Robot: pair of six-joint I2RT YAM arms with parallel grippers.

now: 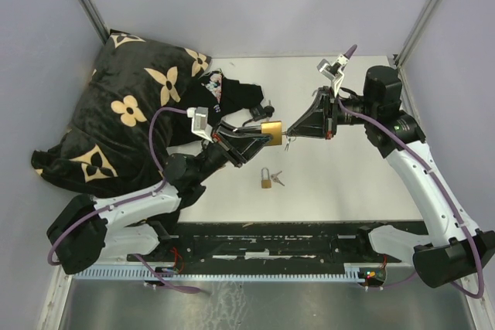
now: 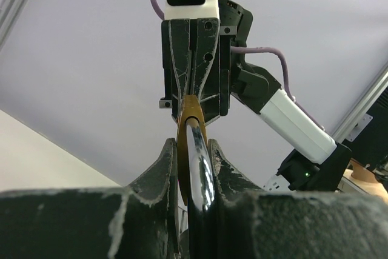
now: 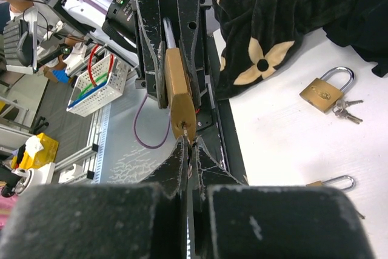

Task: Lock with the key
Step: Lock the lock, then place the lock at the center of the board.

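Observation:
My left gripper [image 1: 251, 135] is shut on a brass padlock [image 1: 271, 130] and holds it above the white table, keyhole end toward the right arm. In the left wrist view its fingers [image 2: 165, 162] clamp the padlock [image 2: 193, 144] edge-on. My right gripper [image 1: 300, 127] is shut on a small key [image 3: 187, 130]. The key's tip sits in the keyhole at the bottom of the padlock [image 3: 178, 89]. The right gripper [image 3: 193, 145] points straight at the left gripper [image 3: 170, 34]. The shackle [image 3: 168, 31] shows between the left jaws.
A second brass padlock [image 1: 266, 178] with a bunch of keys [image 1: 278, 179] lies on the table in front of the held one. It also shows in the right wrist view [image 3: 325, 91]. A black flower-patterned cloth [image 1: 131, 113] is heaped at the back left.

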